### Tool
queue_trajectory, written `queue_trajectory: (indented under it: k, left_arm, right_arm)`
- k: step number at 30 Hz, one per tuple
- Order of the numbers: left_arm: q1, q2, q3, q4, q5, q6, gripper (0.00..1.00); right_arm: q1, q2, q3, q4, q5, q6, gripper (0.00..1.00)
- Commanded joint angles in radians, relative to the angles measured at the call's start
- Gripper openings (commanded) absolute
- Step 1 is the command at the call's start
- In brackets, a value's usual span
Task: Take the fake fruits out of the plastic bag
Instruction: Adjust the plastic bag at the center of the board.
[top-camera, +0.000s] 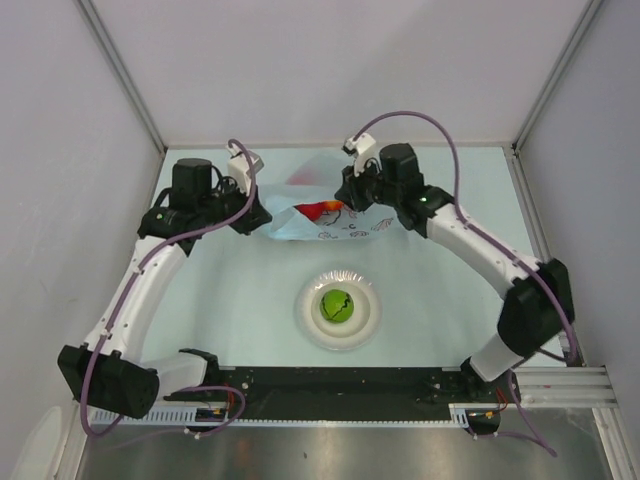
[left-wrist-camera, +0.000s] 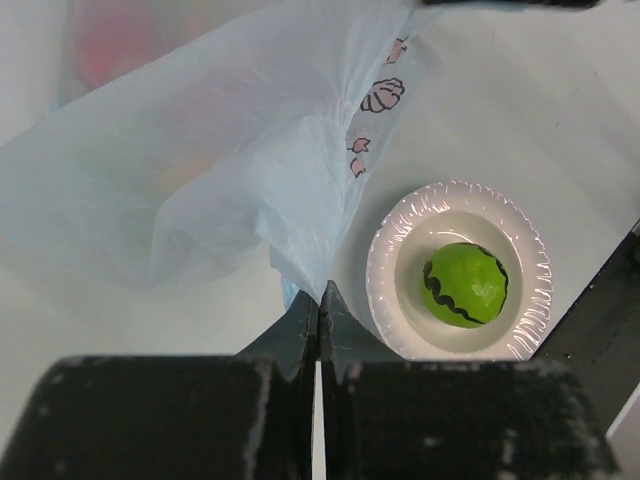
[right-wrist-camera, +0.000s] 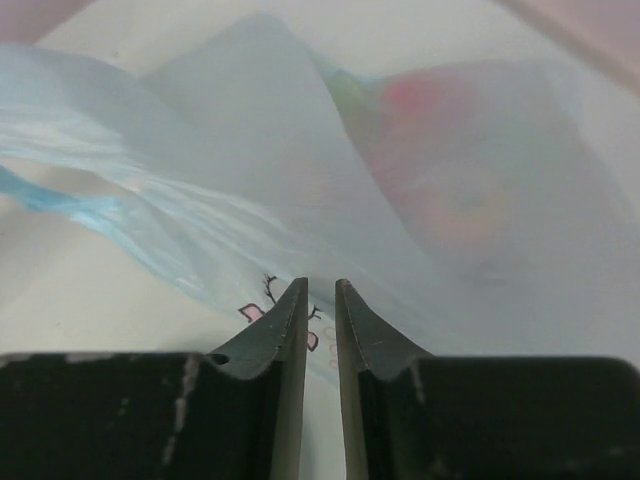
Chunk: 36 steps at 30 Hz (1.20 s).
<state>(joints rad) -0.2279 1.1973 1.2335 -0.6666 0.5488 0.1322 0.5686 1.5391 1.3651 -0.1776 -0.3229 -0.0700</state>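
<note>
Bag (top-camera: 312, 228): one; plate (top-camera: 303, 310): one; green fruit (top-camera: 336, 305): one (on plate).

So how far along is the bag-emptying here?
Done: one green fruit sits on the plate. In hand: the left gripper pinches the bag by its edge; the right gripper is at it, jaws slightly apart. Left: reddish shapes showing through the bag, apparently more fruit.

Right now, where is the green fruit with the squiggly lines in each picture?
Top external: green fruit on the white plate, middle, nearer the arm bases than the plastic bag.
Left wrist: green fruit lower right, on the plate.
Right wrist: not in it.
Shared landmark: the plastic bag, in all three.
</note>
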Motion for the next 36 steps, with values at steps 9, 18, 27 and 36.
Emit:
queue_trajectory:
  k: [9,18,27,36]
  left_arm:
    - [0.082,-0.082,0.011,-0.034,-0.02,0.02,0.01]
    - [0.099,-0.088,-0.037,-0.021,0.014,0.007,0.0]
    - [0.108,-0.061,0.027,-0.016,0.036,-0.014,0.0]
    - [0.117,-0.1,0.017,-0.042,0.037,0.004,0.0]
  right_arm:
    - [0.027,0.374,0.225,0.018,-0.051,0.102,0.15]
    - [0.102,0.202,0.163,-0.005,0.05,0.049,0.25]
    - [0.163,0.271,0.112,-0.01,0.017,0.065,0.11]
    - [0.125,0.461,0.281,-0.017,0.188,0.112,0.03]
